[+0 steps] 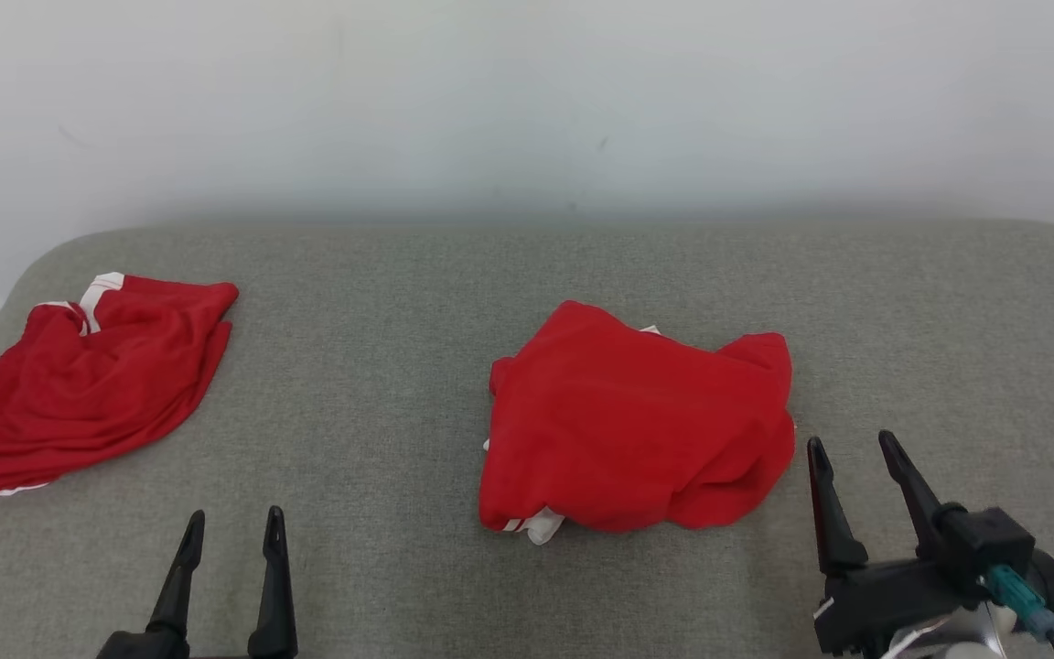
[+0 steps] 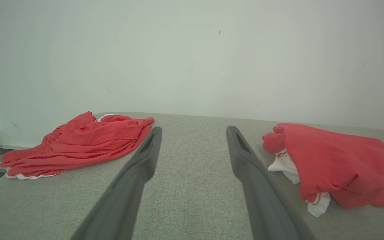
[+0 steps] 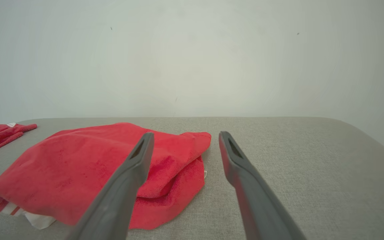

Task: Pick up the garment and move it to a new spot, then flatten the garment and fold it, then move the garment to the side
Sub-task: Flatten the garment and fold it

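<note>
Looks like cycle start: no pick, flatten or fold done yet. Seeing crumpled red garment (image 1: 637,421) in middle of bench (image 1: 381,366), white trim poking out at near side. Spotting second red garment (image 1: 88,384) at left edge, possibly already set aside. Holding nothing with left gripper (image 1: 234,517) or right gripper (image 1: 850,444); spread wide, parked near front edge. Can't read any label or writing.

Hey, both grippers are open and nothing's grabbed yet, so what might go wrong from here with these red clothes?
1. The middle garment is bunched in layers with white fabric tucked under it; the open right gripper may pinch only one layer, so it would not spread flat.
2. A second red garment lies at the edge of the table; setting the folded one aside there could cover it or push it off.
</note>
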Available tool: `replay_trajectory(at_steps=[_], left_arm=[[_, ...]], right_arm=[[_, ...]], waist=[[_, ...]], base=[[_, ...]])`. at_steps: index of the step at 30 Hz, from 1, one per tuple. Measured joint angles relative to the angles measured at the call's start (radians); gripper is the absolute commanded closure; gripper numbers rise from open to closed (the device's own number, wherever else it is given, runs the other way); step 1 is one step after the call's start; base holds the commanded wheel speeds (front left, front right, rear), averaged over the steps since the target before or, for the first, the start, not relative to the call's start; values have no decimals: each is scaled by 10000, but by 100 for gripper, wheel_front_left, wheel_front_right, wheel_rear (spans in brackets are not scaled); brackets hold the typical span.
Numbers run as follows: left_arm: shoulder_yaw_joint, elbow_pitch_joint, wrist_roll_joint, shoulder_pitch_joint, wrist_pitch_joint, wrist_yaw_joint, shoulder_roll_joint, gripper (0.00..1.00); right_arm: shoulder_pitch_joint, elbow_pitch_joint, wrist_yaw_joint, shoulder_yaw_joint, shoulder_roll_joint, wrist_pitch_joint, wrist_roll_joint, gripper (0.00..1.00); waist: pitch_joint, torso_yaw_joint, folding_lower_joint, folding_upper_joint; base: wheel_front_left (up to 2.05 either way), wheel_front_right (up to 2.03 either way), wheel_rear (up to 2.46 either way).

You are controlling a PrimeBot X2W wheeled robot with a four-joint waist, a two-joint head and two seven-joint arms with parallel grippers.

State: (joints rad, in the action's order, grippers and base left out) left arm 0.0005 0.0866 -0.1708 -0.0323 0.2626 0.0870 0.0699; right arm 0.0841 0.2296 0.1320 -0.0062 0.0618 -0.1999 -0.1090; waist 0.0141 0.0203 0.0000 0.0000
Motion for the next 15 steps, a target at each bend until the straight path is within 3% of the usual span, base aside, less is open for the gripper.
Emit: replay_trajectory(at_steps=[6, 15], left_arm=[[-161, 148, 23, 238, 0, 100, -84, 0], [-493, 493, -159, 834, 2, 182, -169, 0]], right_arm=[[1523, 709, 0, 708, 604, 334, 38, 0], [4319, 3484, 0, 2178, 1697, 721, 52, 0]], waist=[[170, 388, 1, 0], [698, 1188, 2, 0]], base=[[0, 0, 0], [0, 0, 0]])
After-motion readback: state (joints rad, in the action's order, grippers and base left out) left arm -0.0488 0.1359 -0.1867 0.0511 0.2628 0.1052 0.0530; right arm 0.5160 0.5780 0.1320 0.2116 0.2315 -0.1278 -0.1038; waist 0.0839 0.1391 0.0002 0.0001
